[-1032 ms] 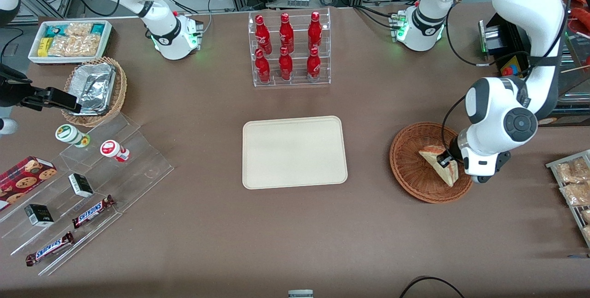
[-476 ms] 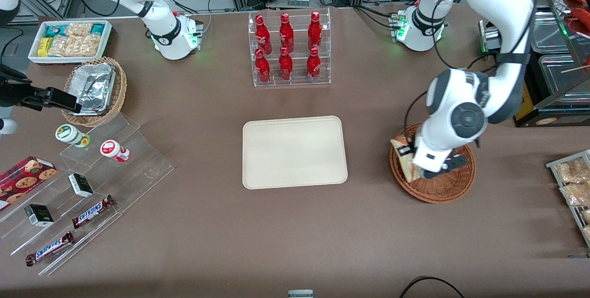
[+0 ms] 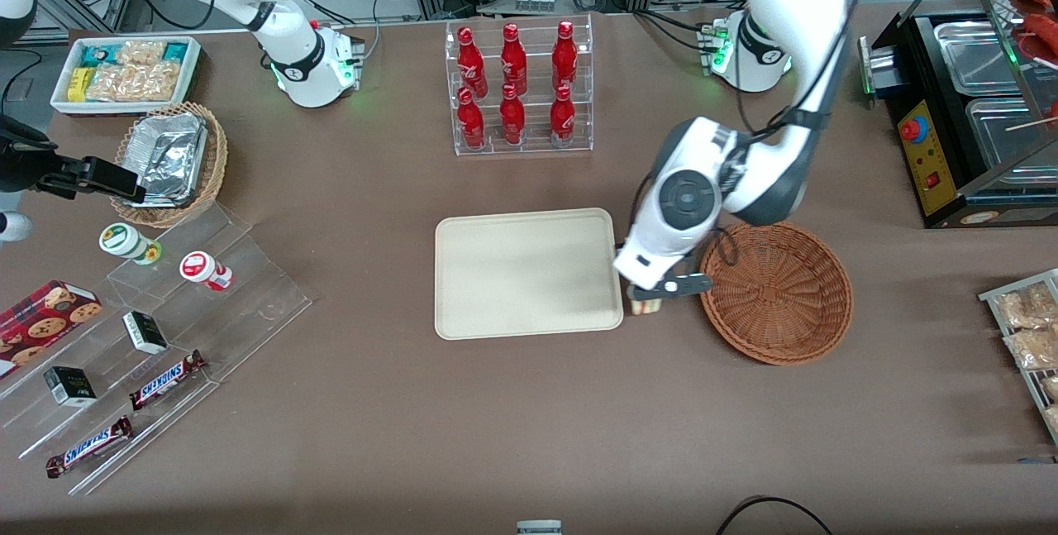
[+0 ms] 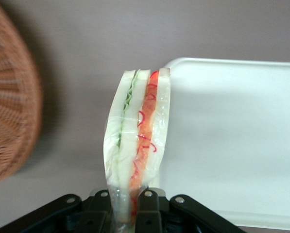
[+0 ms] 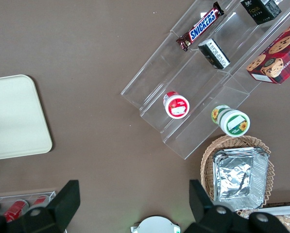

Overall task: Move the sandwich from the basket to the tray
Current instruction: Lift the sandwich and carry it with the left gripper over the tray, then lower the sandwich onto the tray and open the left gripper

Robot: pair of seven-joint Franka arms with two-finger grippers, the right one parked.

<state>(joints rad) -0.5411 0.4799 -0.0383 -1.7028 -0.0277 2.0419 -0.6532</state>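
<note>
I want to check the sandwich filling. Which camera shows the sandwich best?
The left wrist view: the sandwich stands edge-on in the claw, red and green layers plain, between basket and tray. The front view shows only a sliver under the arm. The right wrist view misses it.

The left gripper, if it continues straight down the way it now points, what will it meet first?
Probably the bare table, just beside the tray rim. The left gripper is shut on the sandwich, hanging between tray and basket; depth is unclear.
</note>
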